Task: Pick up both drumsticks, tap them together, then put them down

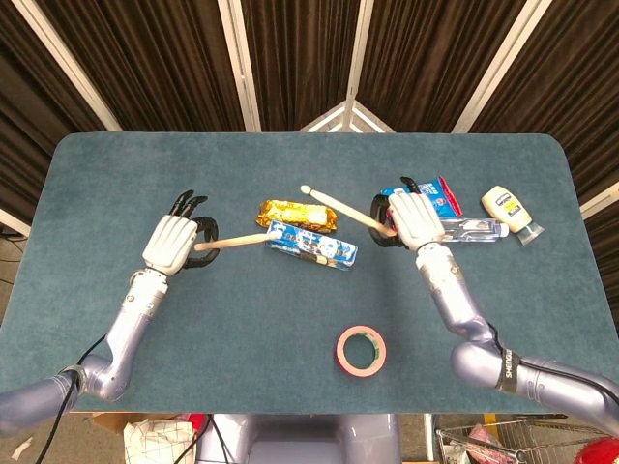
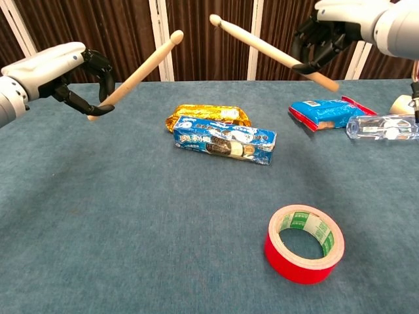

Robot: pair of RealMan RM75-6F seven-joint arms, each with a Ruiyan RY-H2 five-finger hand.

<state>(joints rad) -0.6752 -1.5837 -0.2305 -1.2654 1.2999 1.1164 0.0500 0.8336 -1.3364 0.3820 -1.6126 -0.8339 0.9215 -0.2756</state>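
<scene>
Bench (image 1: 290, 319) fills most of both views, covered in blue-grey felt-like cloth, rounded corners. Behind it: dark brown curtains (image 1: 300, 58) with white vertical frame strips.

Left robot hand (image 1: 172, 240) is raised above the bench's left part, fingers curled round the butt of the left drumstick (image 1: 232, 242); in chest view that stick (image 2: 141, 69) slants up toward centre, tip in the air. Right robot hand (image 1: 410, 217) is raised over the right-centre, fingers wrapped round the right drumstick (image 1: 343, 208) near its butt end; chest view shows this stick (image 2: 265, 51) slanting up to the left, butt poking out past the hand on the right. The two tips are near each other above the snack packs, apart, not touching.

On the bench, centre: blue cookie pack (image 1: 310, 244) touching the gold snack pack (image 1: 298, 214) behind it. Right side: blue-red snack bag (image 2: 324, 112), mostly hidden by the right robot hand in head view; clear plastic bottle (image 2: 383, 127) lying on its side just beside it; white squeeze bottle (image 1: 512, 211) near the right edge. Red tape roll (image 1: 361, 350) lies flat near the front edge, well apart from the rest.
</scene>
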